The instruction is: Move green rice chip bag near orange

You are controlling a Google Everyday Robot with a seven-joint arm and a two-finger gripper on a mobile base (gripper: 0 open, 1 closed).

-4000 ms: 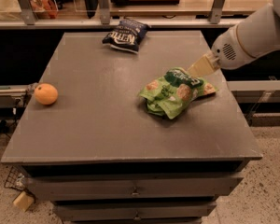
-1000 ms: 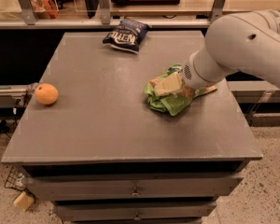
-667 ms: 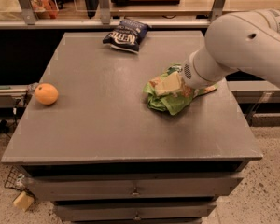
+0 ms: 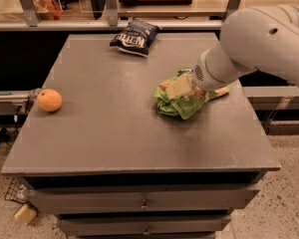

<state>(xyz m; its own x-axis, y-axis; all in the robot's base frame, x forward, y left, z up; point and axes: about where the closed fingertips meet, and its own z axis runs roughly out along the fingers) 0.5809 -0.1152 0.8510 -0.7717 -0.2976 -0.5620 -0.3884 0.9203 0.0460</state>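
The green rice chip bag (image 4: pixel 182 103) lies crumpled on the right half of the grey table (image 4: pixel 114 133). My gripper (image 4: pixel 178 86) comes in from the right on a thick white arm (image 4: pixel 259 39). It sits on the bag's top, and its beige fingers (image 4: pixel 175 87) are closed into the bunched foil. The bag rests on the table. The orange (image 4: pixel 49 100) sits near the table's left edge, far from the bag.
A dark blue chip bag (image 4: pixel 135 37) with white lettering lies at the table's back edge. A shelf rail and metal posts (image 4: pixel 109 6) run behind the table. Drawers (image 4: pixel 144 203) are below the table's front edge.
Over four seconds the arm swung in from the right and came down on the bag, which is now more bunched up. In the last second the arm and the bag shifted slightly.
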